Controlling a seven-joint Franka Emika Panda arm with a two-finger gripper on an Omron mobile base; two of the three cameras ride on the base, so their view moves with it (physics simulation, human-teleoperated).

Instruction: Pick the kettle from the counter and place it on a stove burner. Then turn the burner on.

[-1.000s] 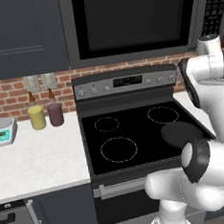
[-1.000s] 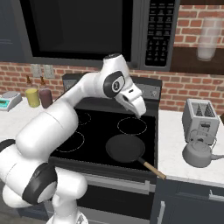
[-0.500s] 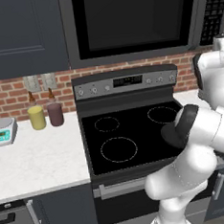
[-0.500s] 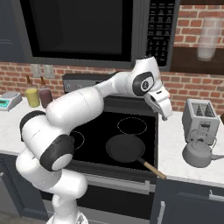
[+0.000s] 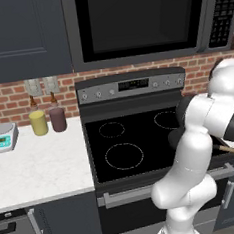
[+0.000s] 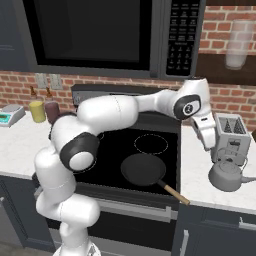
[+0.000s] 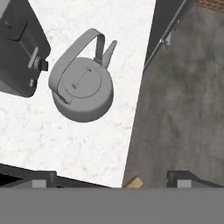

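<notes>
The squat grey kettle [image 6: 227, 175] stands on the white counter [image 6: 202, 192] right of the stove, in front of a toaster. From above, the kettle [image 7: 81, 88] shows its looped handle and spout, on the pale counter [image 7: 83, 146] near its front edge. My gripper [image 6: 207, 142] hangs above the counter, up and left of the kettle, close to the toaster. It is open, its tips [image 7: 42, 179] wide apart with nothing between them. The large stove burner [image 5: 124, 156] is a white-outlined circle at the front left of the black glass.
A dark frying pan [image 6: 144, 170] with a wooden handle lies on the stove's front right. The grey toaster [image 6: 230, 135] stands behind the kettle. Two jars [image 5: 39, 122] and a small scale [image 5: 2, 136] sit on the left counter. A microwave [image 6: 100, 30] hangs overhead.
The arm has swung right, from above the stove to above the right counter. The gripper now hovers by the toaster and kettle. Kettle and pan have not moved.
</notes>
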